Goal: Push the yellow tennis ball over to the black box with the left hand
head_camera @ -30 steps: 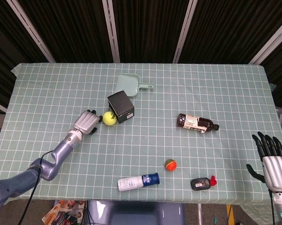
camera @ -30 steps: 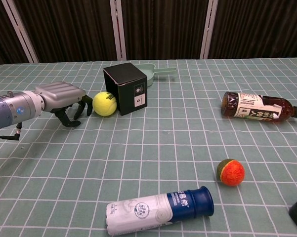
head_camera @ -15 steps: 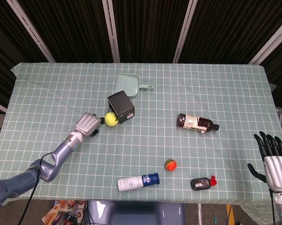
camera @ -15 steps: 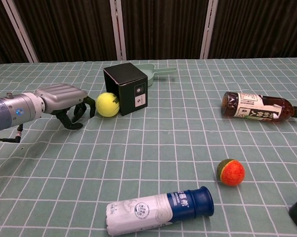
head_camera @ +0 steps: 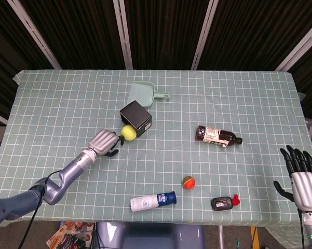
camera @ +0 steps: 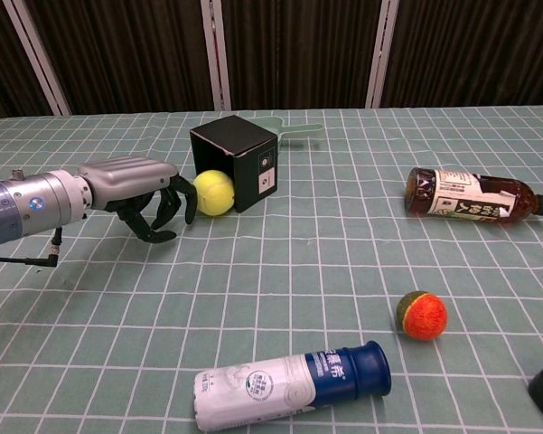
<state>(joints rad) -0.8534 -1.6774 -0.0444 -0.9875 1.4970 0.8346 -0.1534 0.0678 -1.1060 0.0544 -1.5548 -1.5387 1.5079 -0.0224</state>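
Ball and box first: the yellow tennis ball point(head_camera: 128, 132) point(camera: 214, 193) sits right against the black box point(head_camera: 136, 119) point(camera: 238, 157), touching its front side. The left hand point(head_camera: 105, 141) point(camera: 145, 193) is low over the table point(head_camera: 52, 104) point(camera: 325, 244), just beside the ball on the side away from the box. Its dark fingers point(camera: 169, 207) are curled down and spread a little, and they hold nothing. The fingertips come very close to the ball, but I cannot tell if they touch it.

The right hand point(head_camera: 301, 179) shows only in the head view, at the near right edge of the table. Its fingers are straight and apart, and it holds nothing.

Behind the box lies a green dustpan point(head_camera: 143, 94) point(camera: 285, 131). A brown bottle point(head_camera: 218, 136) point(camera: 474, 198) lies on its side to the right. Closer to the robot are an orange and green ball point(head_camera: 188, 182) point(camera: 421, 315), a white bottle with a blue cap point(head_camera: 153, 201) point(camera: 291, 384) lying down, and a small black thing with a red bit point(head_camera: 224, 202).
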